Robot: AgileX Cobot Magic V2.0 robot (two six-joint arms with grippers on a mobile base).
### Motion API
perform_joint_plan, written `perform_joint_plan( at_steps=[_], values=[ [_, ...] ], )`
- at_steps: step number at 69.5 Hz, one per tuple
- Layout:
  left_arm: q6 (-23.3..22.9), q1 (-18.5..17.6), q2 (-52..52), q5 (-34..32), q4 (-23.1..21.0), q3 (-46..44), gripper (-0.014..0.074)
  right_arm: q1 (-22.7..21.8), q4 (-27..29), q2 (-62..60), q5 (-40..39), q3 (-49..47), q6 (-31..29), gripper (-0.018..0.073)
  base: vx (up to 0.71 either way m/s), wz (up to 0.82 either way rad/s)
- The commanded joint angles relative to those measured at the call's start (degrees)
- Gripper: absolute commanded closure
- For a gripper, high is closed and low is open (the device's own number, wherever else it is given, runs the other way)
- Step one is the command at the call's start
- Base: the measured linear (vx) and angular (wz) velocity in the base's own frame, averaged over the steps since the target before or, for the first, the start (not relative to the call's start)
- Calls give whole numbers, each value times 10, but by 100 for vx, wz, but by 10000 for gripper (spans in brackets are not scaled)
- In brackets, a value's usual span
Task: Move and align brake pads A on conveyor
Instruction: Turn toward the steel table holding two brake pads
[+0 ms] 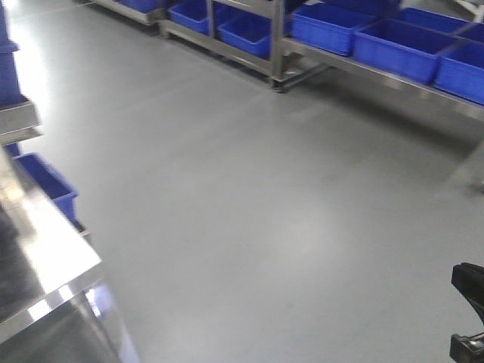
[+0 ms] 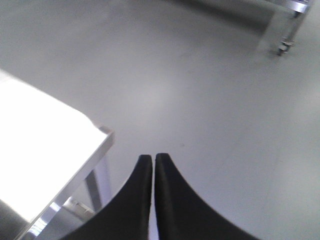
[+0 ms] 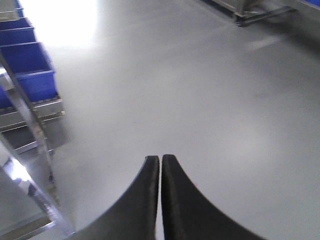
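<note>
Far left, the steel table cut across the near corner, and a dark patch at its very edge might have been belt, though it was too blurred to call. So no conveyor could be confirmed, and the brake pads A were nowhere in any view. By my reading the task was at its start: nothing moved, nothing aligned, all four pads left to find. Just behind the table sat a blue bin, its contents hidden from this angle. Across the middle there was only bare grey floor. Far right, the rack carried a row of blue bins; only blue walls showed, nothing visible inside. At the near right corner a black part poked in, probably the right arm. On the wrist views, the left gripper hung over floor beside the table corner, jaws pressed together, holding nothing. The right gripper was likewise closed and empty-handed above the floor.
</note>
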Motion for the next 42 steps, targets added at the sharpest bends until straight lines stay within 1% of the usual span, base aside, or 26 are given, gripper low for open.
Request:
perform_joint_plan(
  at_steps=[1, 16, 42],
  values=[
    [-2, -3, 3, -38, -4, -14, 603, -3, 1, 2, -37, -17, -3, 566, -6, 57],
    [-2, -3, 3, -38, -4, -14, 603, -3, 1, 2, -37, -17, -3, 566, -4, 63],
    [-2, -3, 3, -38, -4, -14, 603, -3, 1, 2, -37, -17, -3, 566, -3, 73]
  ],
)
